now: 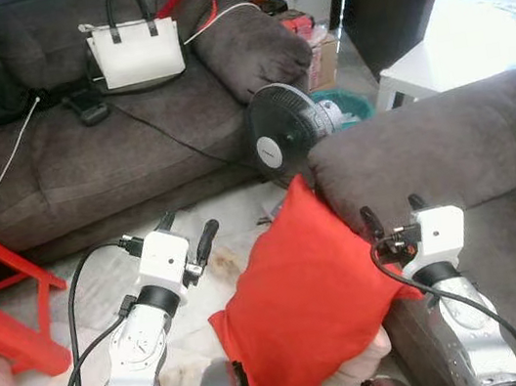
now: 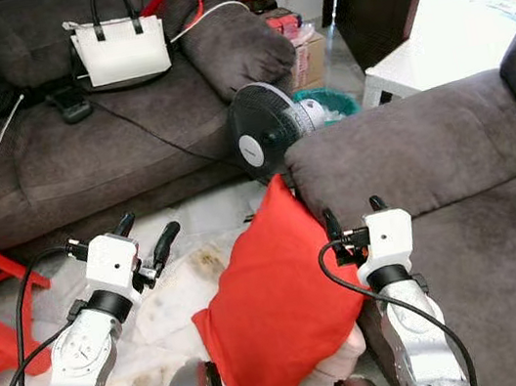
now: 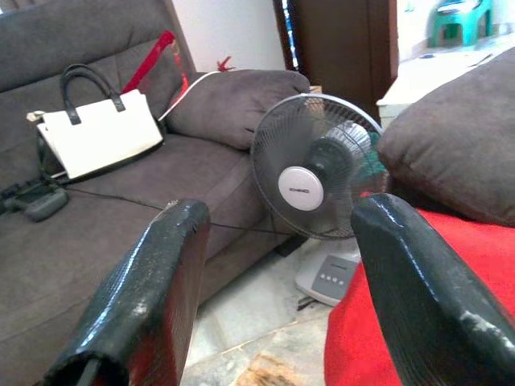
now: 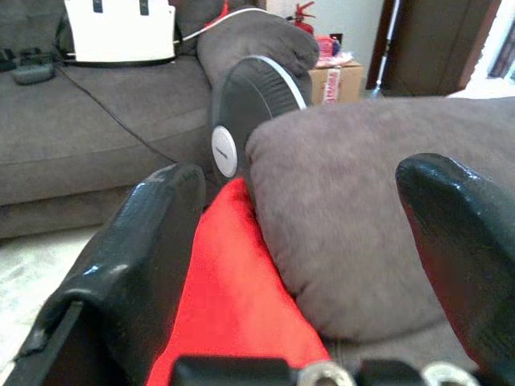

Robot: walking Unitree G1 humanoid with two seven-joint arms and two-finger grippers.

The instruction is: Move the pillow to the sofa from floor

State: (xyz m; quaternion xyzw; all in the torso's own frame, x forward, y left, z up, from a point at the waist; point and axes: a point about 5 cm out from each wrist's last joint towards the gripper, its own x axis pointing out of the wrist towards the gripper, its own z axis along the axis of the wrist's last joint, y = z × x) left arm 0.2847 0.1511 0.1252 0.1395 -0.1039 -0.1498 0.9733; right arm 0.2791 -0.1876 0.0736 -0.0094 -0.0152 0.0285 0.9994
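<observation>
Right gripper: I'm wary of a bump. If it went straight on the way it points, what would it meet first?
Probably the grey sofa armrest, dead ahead between the open right gripper fingers; the red pillow lies just beside that line.

Fan hub badge: small dark lettering, too blurred to read. Cardboard box by the doorway: red printed mark, illegible. No other text, number or sign readable.

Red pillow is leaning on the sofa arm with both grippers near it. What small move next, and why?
Probably close both arms inward to pinch the red pillow. It stands tilted against the grey sofa armrest, not yet on the seat. The left gripper is open and apart from it; the right gripper, open, sits at its other edge.
</observation>
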